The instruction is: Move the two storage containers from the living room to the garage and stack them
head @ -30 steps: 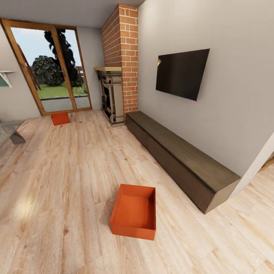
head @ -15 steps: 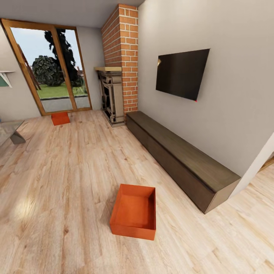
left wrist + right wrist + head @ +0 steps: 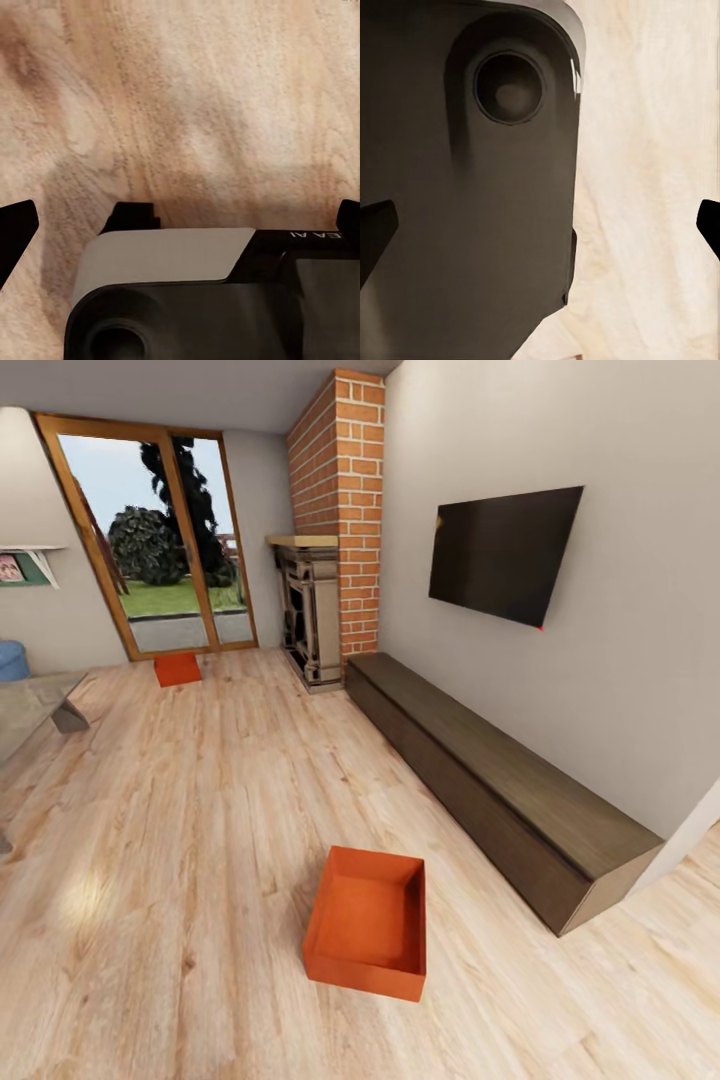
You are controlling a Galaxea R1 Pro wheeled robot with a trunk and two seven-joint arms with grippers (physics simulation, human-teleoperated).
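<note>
Standing in the living room, you have both storage containers on the wood floor [image 3: 200, 840]: the near container [image 3: 367, 922] before you, the far container [image 3: 177, 669] by the glass door [image 3: 160, 540]. Nothing is carried yet. Both tools look spread and hold nothing.

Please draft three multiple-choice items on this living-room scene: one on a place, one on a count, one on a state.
1. Where does the far orange-red open-topped plastic bin sit?
A. by the glass patio door
B. on the long dark-brown cabinet
C. inside the red brick fireplace

2. How many orange-red bins stand on the light wood plank floor?
A. one
B. two
C. three

3. What is in the near orange-red bin?
A. another bin
B. a book
C. nothing

Answers: 1 A, it rests at the door's foot; 2 B, one near, one far; 3 C, its bare bottom shows.
</note>
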